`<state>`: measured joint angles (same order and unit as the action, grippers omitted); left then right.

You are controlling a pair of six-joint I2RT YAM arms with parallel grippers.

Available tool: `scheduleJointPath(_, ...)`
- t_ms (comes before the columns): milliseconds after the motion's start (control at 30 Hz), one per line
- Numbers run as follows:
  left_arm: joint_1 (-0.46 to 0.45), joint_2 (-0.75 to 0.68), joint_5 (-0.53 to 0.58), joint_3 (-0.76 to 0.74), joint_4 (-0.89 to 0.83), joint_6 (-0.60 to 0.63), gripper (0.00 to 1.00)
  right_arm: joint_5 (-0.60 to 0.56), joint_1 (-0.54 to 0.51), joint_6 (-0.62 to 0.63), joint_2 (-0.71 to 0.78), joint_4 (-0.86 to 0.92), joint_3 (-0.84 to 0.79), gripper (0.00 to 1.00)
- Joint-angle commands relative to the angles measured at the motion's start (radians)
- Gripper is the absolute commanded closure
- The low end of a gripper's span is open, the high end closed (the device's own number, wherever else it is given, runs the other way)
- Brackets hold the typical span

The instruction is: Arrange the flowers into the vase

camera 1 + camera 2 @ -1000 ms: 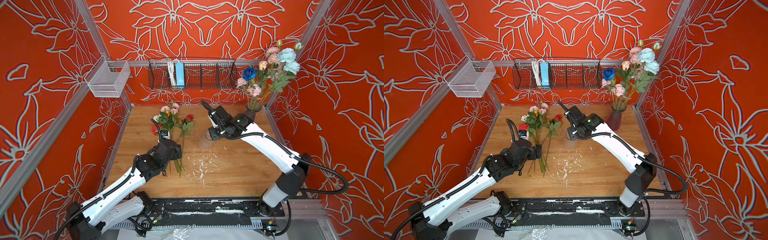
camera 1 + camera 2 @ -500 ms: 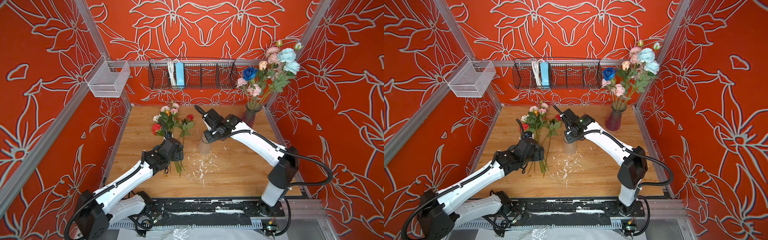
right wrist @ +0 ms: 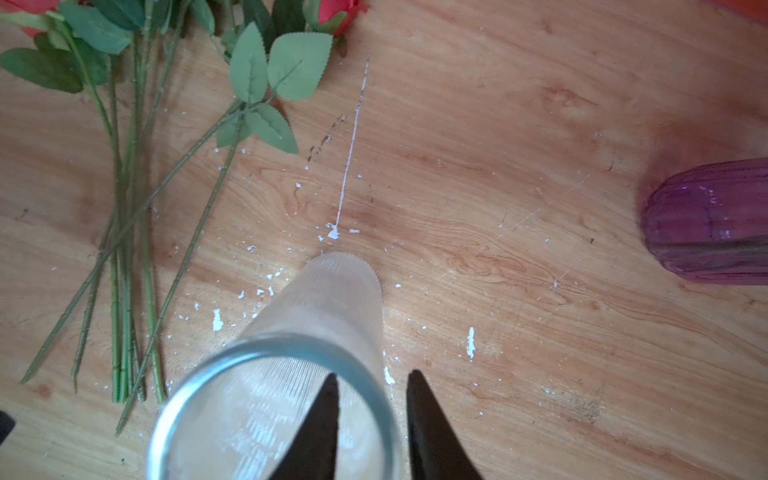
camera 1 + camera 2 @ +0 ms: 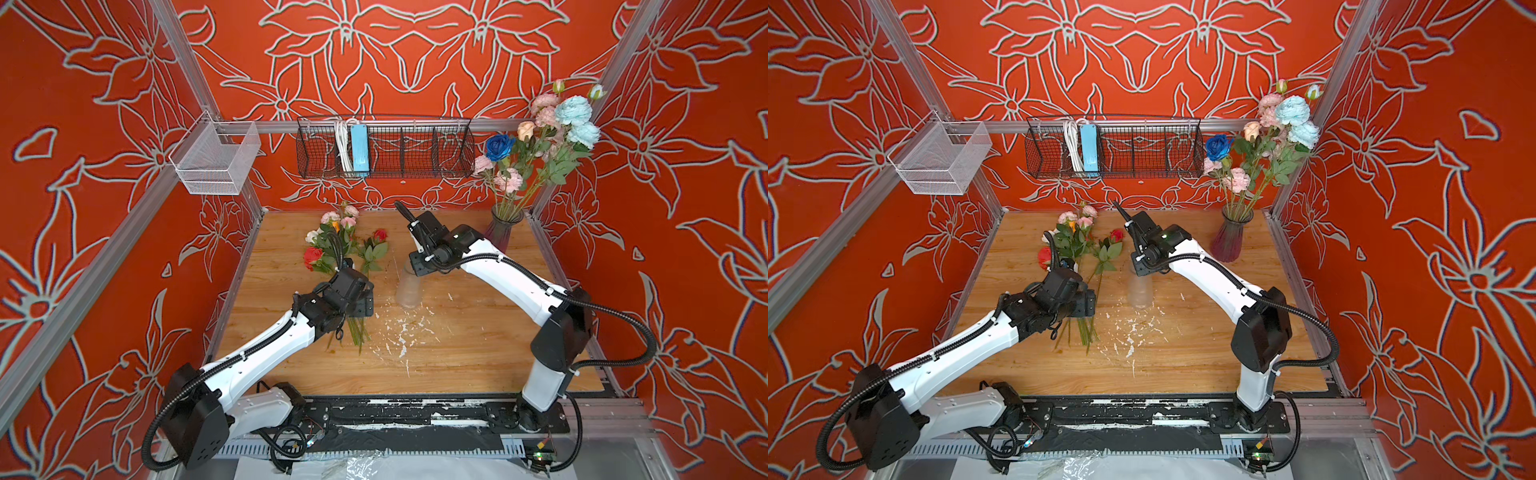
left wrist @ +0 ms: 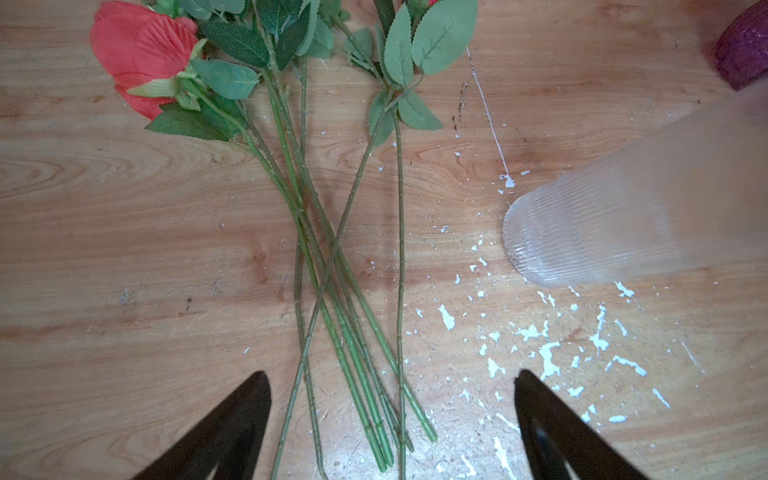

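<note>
The left pincer [image 5: 390, 374] gapes wide and holds nothing. The green stems of the loose flowers [image 5: 332, 249] lie flat on the worktop [image 5: 124, 249] right beneath it, running between its fingers, with the blooms at the end away from it. The right pincer [image 3: 372, 374] is parted only a little and straddles the rim of the clear vase [image 3: 332, 299], one finger inside the mouth and one outside, the glass not pinched. Well apart from this pincer, on its outer side, the purple vase [image 4: 503, 235] stands upright with the arranged flowers [image 4: 540, 141] in it.
</note>
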<state>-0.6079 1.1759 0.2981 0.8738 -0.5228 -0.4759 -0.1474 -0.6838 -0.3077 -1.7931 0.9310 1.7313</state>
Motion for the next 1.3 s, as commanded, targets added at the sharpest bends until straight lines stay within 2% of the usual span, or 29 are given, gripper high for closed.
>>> scheduleJointPath(0, 0.014, 0.027, 0.011, 0.026, -0.002, 0.017, 0.08, 0.018, 0.001, 0.001, -0.007, 0.026, 0.046, 0.67)
scheduleJointPath(200, 0.102, 0.101, -0.031, 0.081, -0.010, 0.010, 0.12, -0.029, 0.003, 0.001, 0.069, 0.022, 0.054, 0.59)
scheduleJointPath(333, 0.182, 0.225, -0.074, 0.139, -0.025, 0.022, 0.24, -0.018, 0.000, -0.010, 0.231, -0.036, 0.003, 0.56)
scheduleJointPath(500, 0.203, 0.410, -0.074, 0.238, -0.021, 0.091, 0.36, -0.055, 0.000, -0.031, 0.543, -0.179, -0.278, 0.54)
scheduleJointPath(633, 0.211, 0.561, -0.122, 0.341, -0.036, 0.150, 0.58, -0.107, 0.003, -0.059, 0.751, -0.194, -0.470, 0.54)
scheduleJointPath(800, 0.212, 0.661, -0.051, 0.409, -0.055, 0.182, 0.63, -0.107, 0.003, -0.120, 0.936, -0.160, -0.664, 0.54)
scheduleJointPath(967, 0.216, 0.715, -0.039, 0.448, -0.060, 0.200, 0.67, -0.109, 0.003, -0.153, 1.040, -0.145, -0.774, 0.56)
scheduleJointPath(1100, 0.217, 0.774, -0.055, 0.466, -0.072, 0.206, 0.79, -0.137, 0.003, -0.140, 1.058, -0.144, -0.792, 0.57)
scheduleJointPath(1267, 0.217, 0.782, -0.076, 0.462, -0.074, 0.188, 0.89, -0.149, 0.003, -0.121, 1.049, -0.161, -0.795, 0.57)
